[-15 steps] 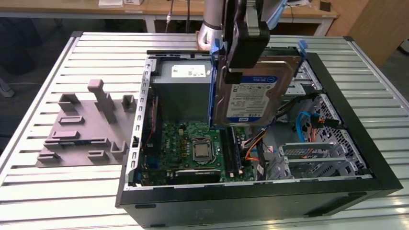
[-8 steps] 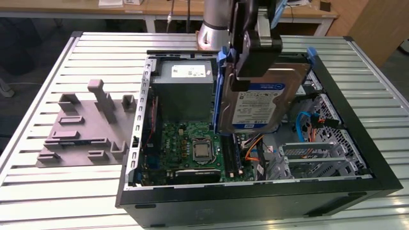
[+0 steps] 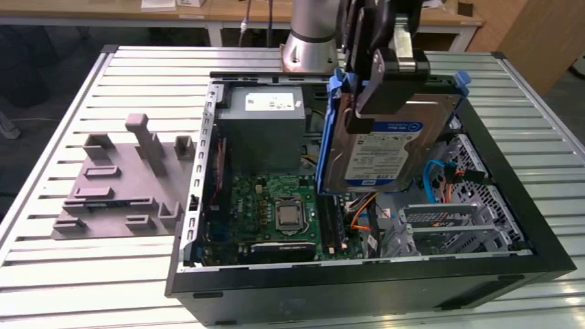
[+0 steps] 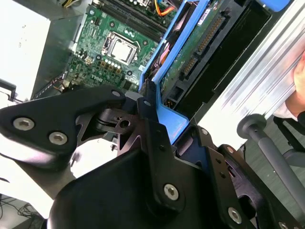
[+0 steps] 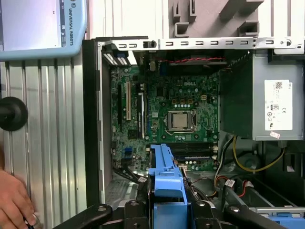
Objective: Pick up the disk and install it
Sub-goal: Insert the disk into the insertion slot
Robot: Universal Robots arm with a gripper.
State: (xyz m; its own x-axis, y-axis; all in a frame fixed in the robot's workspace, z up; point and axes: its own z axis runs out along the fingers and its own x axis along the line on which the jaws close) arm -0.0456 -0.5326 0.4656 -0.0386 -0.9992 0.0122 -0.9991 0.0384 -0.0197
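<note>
One gripper, exterior view: gripper was clamped on the upper end of the disk; jaws narrow, pinching the drive and its blue bracket.
Disk position, exterior view: in the air over the open computer case, clear of the table; label faced the camera.
Long axis, exterior view: near upright, slightly tilted. Disk hung down from the jaws, lower edge over the motherboard on the exterior view's right side of it. Gap to the board: couldn't tell.
Neighbour, exterior view: grey power supply sat to the exterior view's left of the disk, apart from it.
Second wrist view: gripper was closed on the blue bracket. Disk ran away from the jaws toward the case, circuit-board side showing, motherboard beyond.
First wrist view: bracket end sat between the fingers of the gripper. Motherboard and power supply lay past it. A person's hand rested by the table, apart from the gripper.
</note>
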